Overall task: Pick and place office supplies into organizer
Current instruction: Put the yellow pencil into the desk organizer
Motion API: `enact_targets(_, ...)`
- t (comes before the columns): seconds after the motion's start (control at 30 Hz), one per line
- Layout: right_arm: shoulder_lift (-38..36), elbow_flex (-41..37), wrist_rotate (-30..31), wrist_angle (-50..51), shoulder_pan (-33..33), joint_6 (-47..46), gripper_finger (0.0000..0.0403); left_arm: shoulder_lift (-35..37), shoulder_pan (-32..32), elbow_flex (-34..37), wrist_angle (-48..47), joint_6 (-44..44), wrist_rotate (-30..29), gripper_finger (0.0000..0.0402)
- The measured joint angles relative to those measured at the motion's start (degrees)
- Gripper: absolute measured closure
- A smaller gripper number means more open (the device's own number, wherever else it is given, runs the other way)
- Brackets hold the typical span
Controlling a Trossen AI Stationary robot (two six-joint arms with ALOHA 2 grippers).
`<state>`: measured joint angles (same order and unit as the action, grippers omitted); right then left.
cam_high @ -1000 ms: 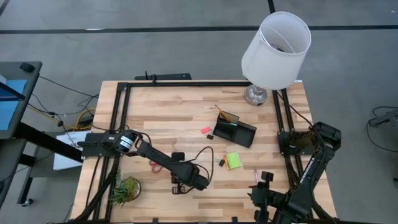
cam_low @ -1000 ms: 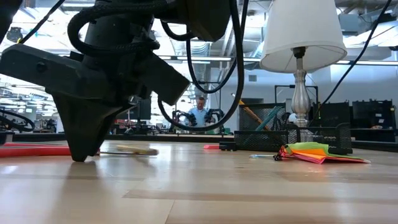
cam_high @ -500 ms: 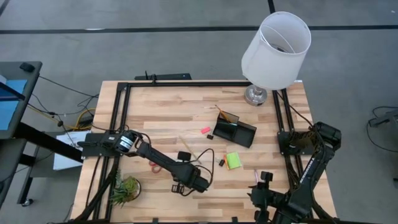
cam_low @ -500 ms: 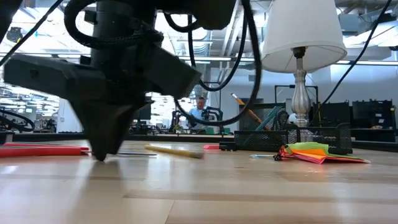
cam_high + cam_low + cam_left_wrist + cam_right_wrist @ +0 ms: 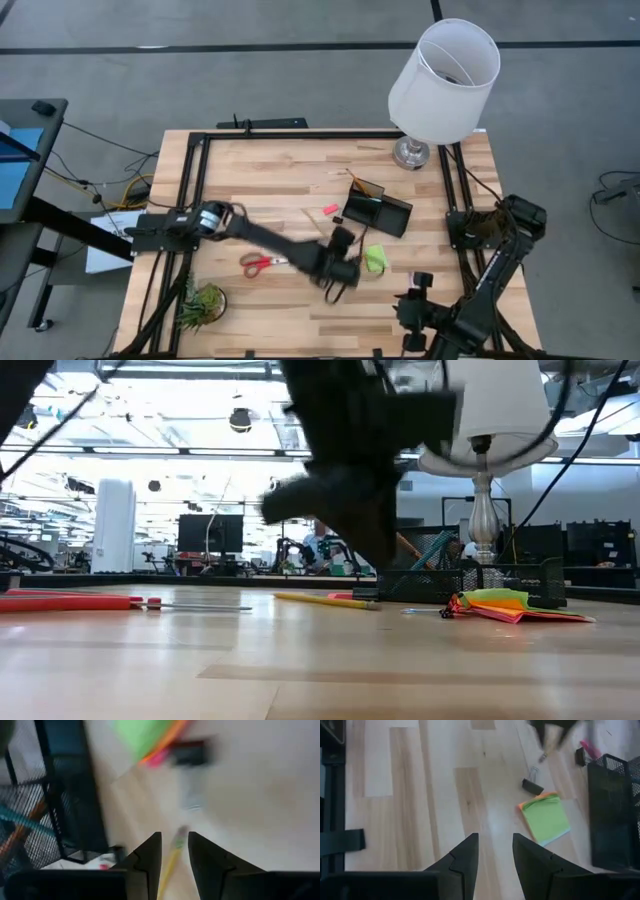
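Note:
My left gripper [image 5: 348, 262] hangs above the table between the lime green sticky-note pad [image 5: 375, 258] and the pink eraser [image 5: 330, 209], fingers a little apart with nothing in them [image 5: 175, 837]. Under it a yellow pencil [image 5: 172, 860] lies flat on the wood [image 5: 325, 601]. The red-handled scissors [image 5: 262, 263] lie flat to the left. The black organizer [image 5: 375, 208] stands beyond, with pens in its back section. My right gripper [image 5: 410, 298] waits open near the front right edge [image 5: 495, 840].
A white-shaded lamp [image 5: 440, 80] stands at the far right corner and a small green plant [image 5: 203, 303] at the near left. A black binder clip [image 5: 532, 782] lies beside the sticky-note pad [image 5: 545, 817]. Bare wood stretches across the near middle.
My left gripper has risen off the table beside the scissors and swung toward the right edge, to the sticky-note pad and organizer, rolling its wrist on the way. The scissors now show uncovered. The pencil has shifted along the table toward the right.

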<state>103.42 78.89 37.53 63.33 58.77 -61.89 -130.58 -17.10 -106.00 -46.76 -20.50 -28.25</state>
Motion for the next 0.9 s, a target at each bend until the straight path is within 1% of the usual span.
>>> enact_targets(0.1, 0.00, 0.00, -0.14, 0.01, -0.45, 0.40, 0.0289, 0.00, 4.34, 0.59, 3.57, -2.27, 2.93, 0.0313)
enact_targets(0.13, 0.00, 0.00, -0.15, 0.00, -0.44, 0.63, 0.0289, 0.00, 5.71, 0.99, 5.06, -2.52, 4.98, 0.0313)
enact_targets(0.17, 0.00, 0.00, -0.18, 0.02, -0.40, 0.85, 0.0289, 0.00, 7.16, 1.28, 5.58, -2.50, 7.73, 0.0313)
enact_targets(0.27, 0.00, 0.00, -0.55, 0.00, 0.14, 0.86, 0.0289, 0.00, 11.03, 1.38, 5.29, -1.28, 19.55, 0.0313)
enact_targets(0.3, 0.00, 0.00, -1.09, 0.03, 0.41, 0.88, 0.0289, -0.51, 11.89, 1.38, 5.90, -0.37, 22.78, 0.0313)
enact_targets(0.33, 0.00, 0.00, -1.65, 0.00, 0.69, 0.88, 0.0289, -1.02, 12.54, 1.45, 6.62, -0.05, 24.46, 0.0313)
enact_targets(0.4, 0.00, 0.00, -1.85, 0.04, 1.36, 0.88, 0.0289, -2.26, 12.86, 1.60, 6.36, -1.70, 24.32, 0.0313)
enact_targets(0.47, 0.00, 0.00, -1.82, 0.44, 1.89, 0.88, 0.0289, -3.10, 12.56, 1.33, 7.50, -4.73, 21.85, 0.0313)
enact_targets(0.53, 0.00, 0.00, -1.74, 0.56, 2.35, 0.89, 0.0289, -4.60, 12.50, 1.29, 7.72, -6.97, 21.12, 0.0313)
enact_targets(0.63, 0.00, 0.00, -1.74, 0.48, 2.37, 0.90, 0.0289, -4.81, 12.60, 1.52, 8.04, -6.98, 21.83, 0.0313)
enact_targets(0.8, 0.00, 0.00, -1.77, 0.79, 2.23, 0.97, 0.0289, -4.52, 12.36, 1.07, 7.08, -4.47, 21.66, 0.0313)
enact_targets(0.9, 0.00, 0.00, -1.87, 0.93, 2.22, 1.05, 0.0289, -4.59, 12.04, -0.05, 6.63, -4.51, 23.26, 0.0313)
